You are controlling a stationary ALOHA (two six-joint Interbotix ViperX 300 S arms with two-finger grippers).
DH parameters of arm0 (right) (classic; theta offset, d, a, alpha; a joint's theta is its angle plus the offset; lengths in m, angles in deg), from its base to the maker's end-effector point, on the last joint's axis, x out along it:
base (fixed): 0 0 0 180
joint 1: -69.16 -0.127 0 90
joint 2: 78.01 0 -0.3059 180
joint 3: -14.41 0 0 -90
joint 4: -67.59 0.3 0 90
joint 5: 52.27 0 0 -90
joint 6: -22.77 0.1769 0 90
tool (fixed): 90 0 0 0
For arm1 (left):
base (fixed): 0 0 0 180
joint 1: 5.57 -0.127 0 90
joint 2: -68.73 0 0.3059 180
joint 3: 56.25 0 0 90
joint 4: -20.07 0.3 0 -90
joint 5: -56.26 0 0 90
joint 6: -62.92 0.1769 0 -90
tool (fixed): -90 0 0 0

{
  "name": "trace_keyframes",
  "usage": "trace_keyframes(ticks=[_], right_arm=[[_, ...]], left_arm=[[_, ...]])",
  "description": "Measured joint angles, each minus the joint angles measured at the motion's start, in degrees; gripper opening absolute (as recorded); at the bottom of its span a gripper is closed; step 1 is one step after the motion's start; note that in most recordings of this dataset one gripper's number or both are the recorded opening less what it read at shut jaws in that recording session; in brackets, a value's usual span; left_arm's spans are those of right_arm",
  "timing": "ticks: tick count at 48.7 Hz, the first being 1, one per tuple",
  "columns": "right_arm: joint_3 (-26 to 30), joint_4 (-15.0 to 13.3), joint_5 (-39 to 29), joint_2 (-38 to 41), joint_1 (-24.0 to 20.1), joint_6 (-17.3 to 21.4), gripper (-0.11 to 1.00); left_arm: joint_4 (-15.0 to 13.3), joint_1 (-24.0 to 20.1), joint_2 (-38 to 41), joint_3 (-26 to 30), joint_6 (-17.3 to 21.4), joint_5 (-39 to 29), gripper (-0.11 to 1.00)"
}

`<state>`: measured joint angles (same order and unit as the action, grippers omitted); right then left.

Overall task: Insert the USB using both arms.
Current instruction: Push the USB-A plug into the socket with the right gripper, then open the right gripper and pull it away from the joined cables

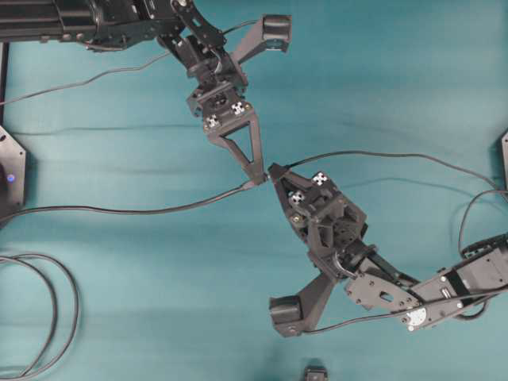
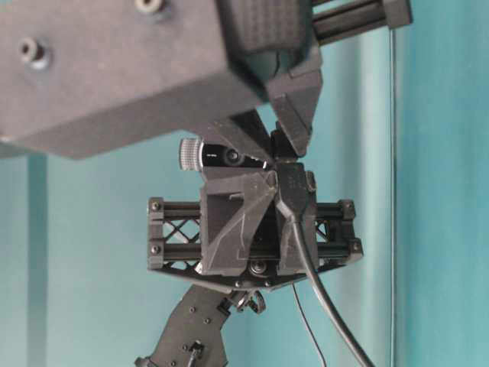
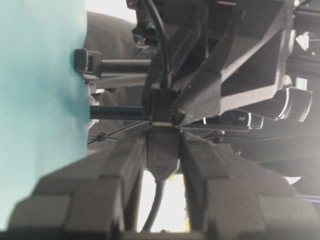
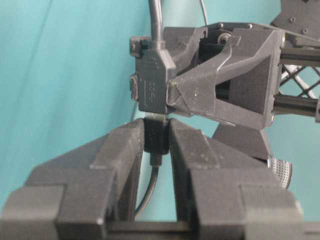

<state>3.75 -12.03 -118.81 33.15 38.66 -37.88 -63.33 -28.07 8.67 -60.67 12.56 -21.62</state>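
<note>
Both arms meet tip to tip above the teal table (image 1: 413, 71). My right gripper (image 4: 156, 127) is shut on the USB (image 4: 156, 136), a small black plug whose cable runs back between the fingers. A sliver of its silver tip (image 4: 155, 118) shows at the mouth of a larger grey socket connector (image 4: 151, 85). My left gripper (image 3: 164, 137) is shut on that socket connector (image 3: 162, 150), with the silver sliver (image 3: 161, 123) just beyond it. Seen from overhead, the left gripper (image 1: 255, 176) and right gripper (image 1: 274, 171) touch noses at the table's middle.
The socket's cable (image 1: 119, 210) trails off to the left, and the USB's cable (image 1: 397, 156) arcs to the right edge. A looped cable coil (image 1: 59, 309) lies at the lower left. A black base (image 1: 12, 175) sits at the left edge, and a small black block (image 1: 316, 373) at the bottom.
</note>
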Motion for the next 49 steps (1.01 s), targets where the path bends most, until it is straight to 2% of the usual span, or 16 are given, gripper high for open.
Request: trace_keyframes(ticks=[32,43,49], right_arm=[[0.1,0.1,-0.3,0.0,0.0,0.6,0.18],[0.2,0.2,-1.0,0.0,-0.1,4.1,0.18],[0.2,2.5,-1.0,-0.1,0.1,5.6,0.18]], left_arm=[[0.0,0.2,1.2,1.8,0.0,-0.5,0.29],[0.1,0.2,1.2,2.0,0.0,-0.4,0.29],[0.1,0.2,1.3,2.1,-0.3,0.4,0.29]])
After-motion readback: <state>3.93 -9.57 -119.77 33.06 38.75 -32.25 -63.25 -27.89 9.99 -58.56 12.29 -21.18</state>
